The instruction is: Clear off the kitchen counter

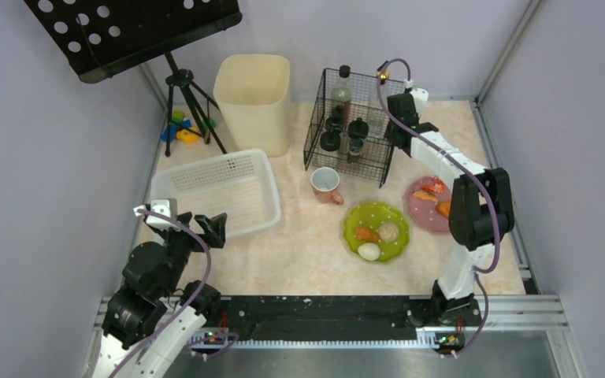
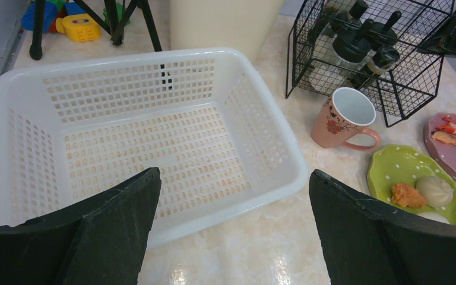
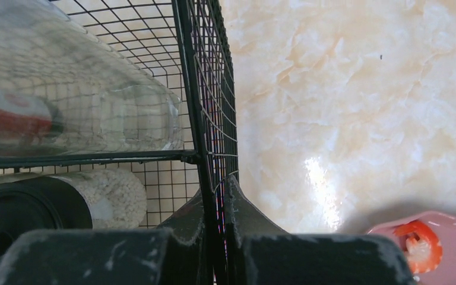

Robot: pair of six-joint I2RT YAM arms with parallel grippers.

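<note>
Left hand [image 2: 234,178] agape over basket [image 2: 154,56]; right hand [image 3: 217,196] pinching wire rack [image 1: 347,167] wall

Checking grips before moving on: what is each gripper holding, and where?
The right gripper pinches the wire rack by its side wall; left gripper holds nothing.

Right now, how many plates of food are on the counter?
2: a green plate near the middle of the counter, and a pink plate just right of it, near the wire rack. No others show.
</note>
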